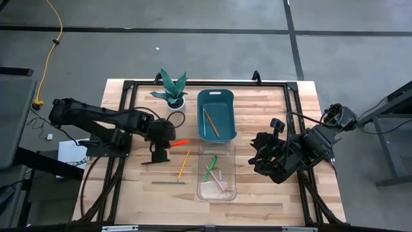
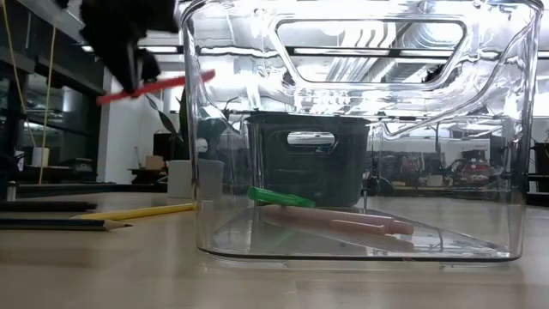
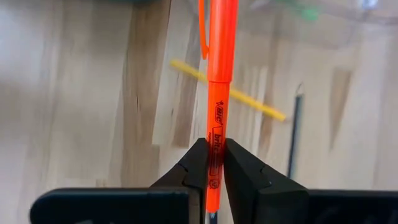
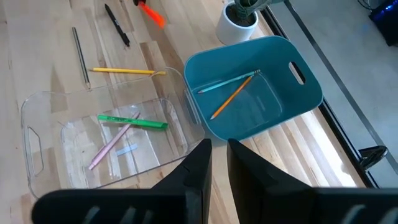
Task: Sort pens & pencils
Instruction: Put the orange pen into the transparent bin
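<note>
Left gripper (image 1: 159,149) was up off the table, left of the bins, fingers (image 3: 198,163) pinched on a red pen (image 3: 217,87) near one end, so most of the barrel stuck out toward the right. Looked light and stiff with slick plastic, so I'd guess a grip that far from the middle could let it swivel or slide; closer to the middle would be safer. On the table (image 1: 129,187) just right of that gripper lay a yellow pencil (image 1: 184,163), with a grey-brown pencil (image 1: 168,182) nearer the front edge and a black pen (image 4: 117,25) close by. Further right, the clear bin (image 1: 217,189) already held a green pen (image 1: 210,167) and a pink pen (image 4: 112,146), while the teal bin (image 1: 215,98) behind it had an orange pencil (image 1: 211,123); the right wrist view showed a second, paler stick crossing it. A potted plant (image 1: 172,89) stood left of the teal bin. Right gripper (image 1: 266,156) waited over the table's right side, fingers narrow, holding nothing.
</note>
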Robot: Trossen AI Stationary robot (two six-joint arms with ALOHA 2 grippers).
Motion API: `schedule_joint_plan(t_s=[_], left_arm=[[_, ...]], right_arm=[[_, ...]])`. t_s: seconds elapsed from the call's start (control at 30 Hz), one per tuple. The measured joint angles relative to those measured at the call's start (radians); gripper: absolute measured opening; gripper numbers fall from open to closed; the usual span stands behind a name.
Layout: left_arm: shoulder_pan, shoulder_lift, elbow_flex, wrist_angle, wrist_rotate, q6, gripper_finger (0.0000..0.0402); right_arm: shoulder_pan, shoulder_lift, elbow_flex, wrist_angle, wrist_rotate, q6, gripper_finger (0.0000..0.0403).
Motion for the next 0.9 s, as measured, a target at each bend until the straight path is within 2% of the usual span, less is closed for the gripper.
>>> schedule_joint_plan(t_s=[0.2, 0.47, 0.67, 0.9], left_arm=[[-0.052, 0.0, 0.084, 0.045, -0.019, -0.022, 0.0025], [-0.137, 0.017, 0.104, 0.221, -0.056, -0.17, 0.0025], [-0.169, 0.09, 0.105, 0.314, -0.067, -0.249, 0.0025], [-0.181, 0.191, 0.106, 0.488, -0.031, -0.332, 0.0026]], right_arm=[[0.0, 0.0, 0.0, 0.0, 0.005, 0.001, 0.0041], [0.0, 0.0, 0.0, 0.0, 0.019, -0.009, 0.0041], [0.0, 0.0, 0.0, 0.0, 0.021, -0.035, 0.0041], [0.0, -0.027, 0.0, 0.0, 0.02, -0.065, 0.0041]])
